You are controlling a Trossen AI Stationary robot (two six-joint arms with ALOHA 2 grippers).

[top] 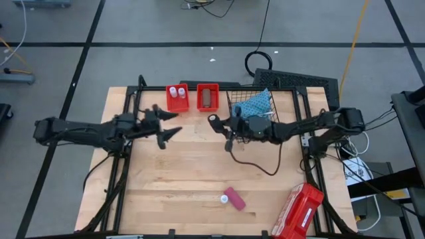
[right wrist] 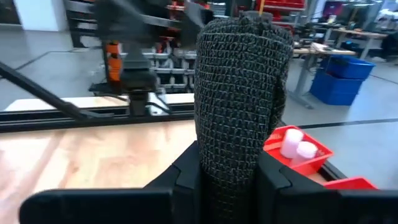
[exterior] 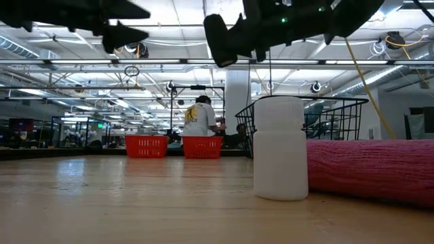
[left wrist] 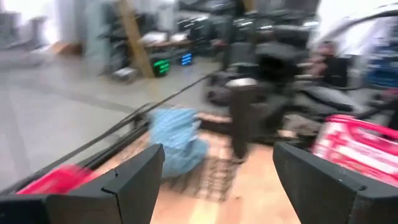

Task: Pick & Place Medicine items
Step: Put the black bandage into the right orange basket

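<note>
A wooden table seen from above, with two dark robot arms reaching in from either side. Farthest left, the left gripper hangs above the table near its back edge, its fingers spread apart with nothing between them; this arm appears to be moving toward the right gripper. Just right of it, along the back edge, sit two small red bins side by side: the first red bin holds two tiny white-capped vials, and the second red bin holds a brown oblong box. Right of the bins, the right gripper hovers above the table, its jaws clamped on a black roll with a knitted or mesh-like surface, held upright and lifted clear of the wood. Behind that arm stands a wire basket with a blue patterned cloth inside. Toward the front of the table, well apart from both arms, lies a pink roll beside an upright white bottle, and at the front right corner sits a large red case with white marks. The step in hand looks like passing the black roll to the left gripper. Which bin it is meant for is hard to judge from these views, though it hovers nearest the second one. The next move calls for bringing the left gripper to the black roll to take it from the right one; the pink roll and the white bottle would then remain to be collected.
</note>
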